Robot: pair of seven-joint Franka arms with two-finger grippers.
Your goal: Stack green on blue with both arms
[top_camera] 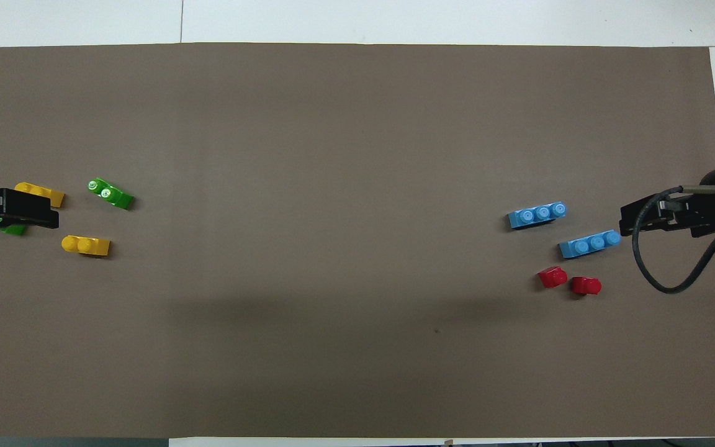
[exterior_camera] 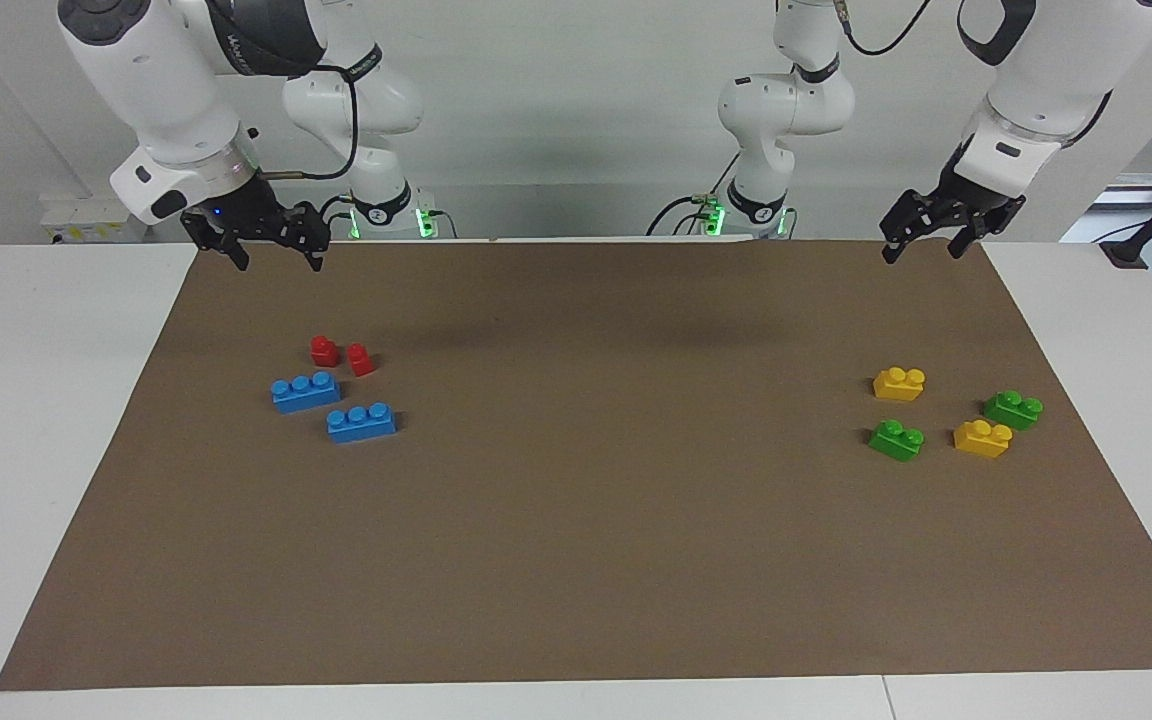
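Green brick [top_camera: 15,229] half hidden under open left gripper [top_camera: 28,211]; right gripper [exterior_camera: 274,262] open.

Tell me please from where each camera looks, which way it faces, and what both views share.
Facing view: high across the table, facing the robots; both arms show in part, left gripper and right gripper open, raised above the mat's edge nearest the robots.
Overhead view: above the table's middle, looking straight down; only gripper ends show.
Shared, half a turn apart: blue bricks, red bricks, green bricks, yellow bricks.

Left end effector [exterior_camera: 921,249] raised, open, right end effector [exterior_camera: 276,258] likewise
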